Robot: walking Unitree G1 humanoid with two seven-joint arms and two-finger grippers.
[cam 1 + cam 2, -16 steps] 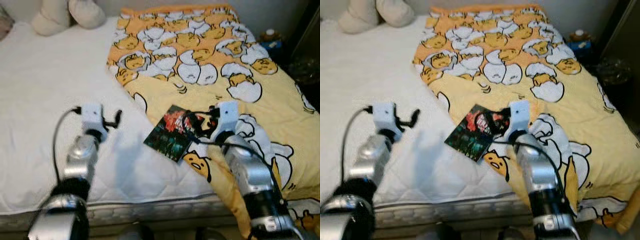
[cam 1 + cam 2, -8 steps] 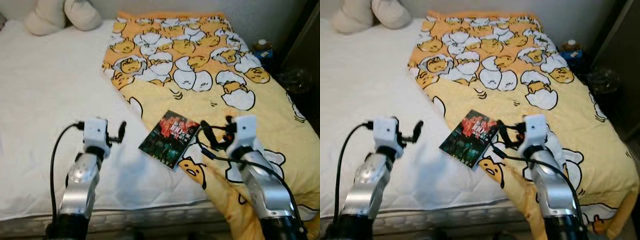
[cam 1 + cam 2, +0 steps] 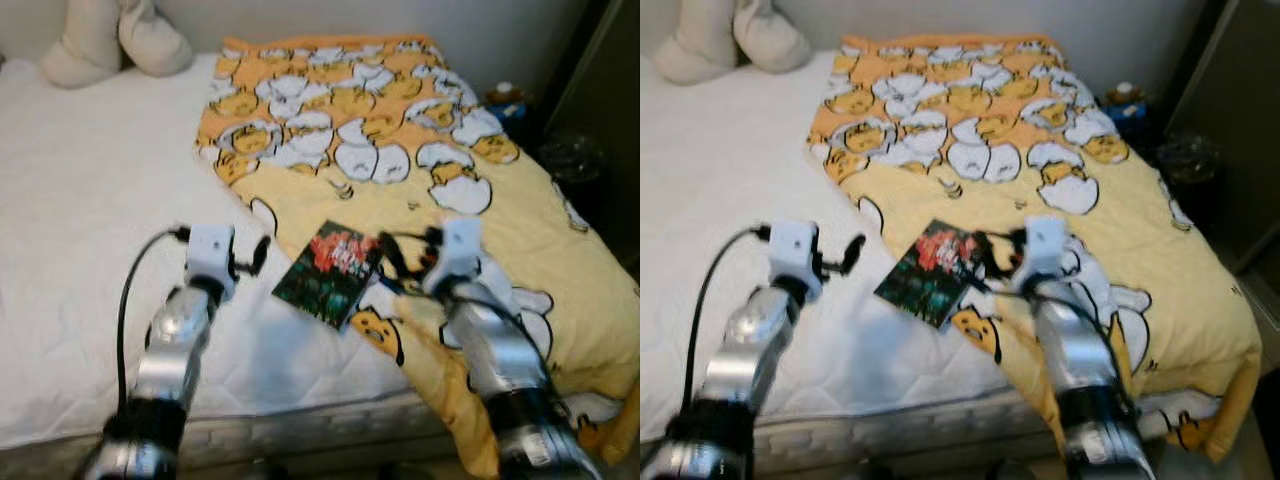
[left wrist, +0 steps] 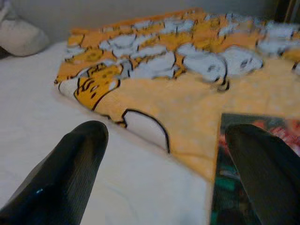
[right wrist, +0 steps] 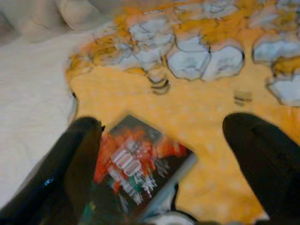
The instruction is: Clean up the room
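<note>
Near the middle of the frame, a book [image 3: 332,272] lies flat where the yellow blanket [image 3: 420,170] meets the white bed [image 3: 90,200]. Both claws stand spread wide, the right claw [image 3: 400,258] just beside it, likely lining up to grab, the left claw [image 3: 258,255] opposite.

My wrist views are blurring: the book's [image 5: 136,183] cover lettering is smearing past reading, and my right gripper's finger [image 5: 70,173] is hiding its near corner. The stuffed toy [image 3: 110,40] is running off the top edge. The small things [image 3: 1125,100] beside the bed are staying too small to identify.
</note>
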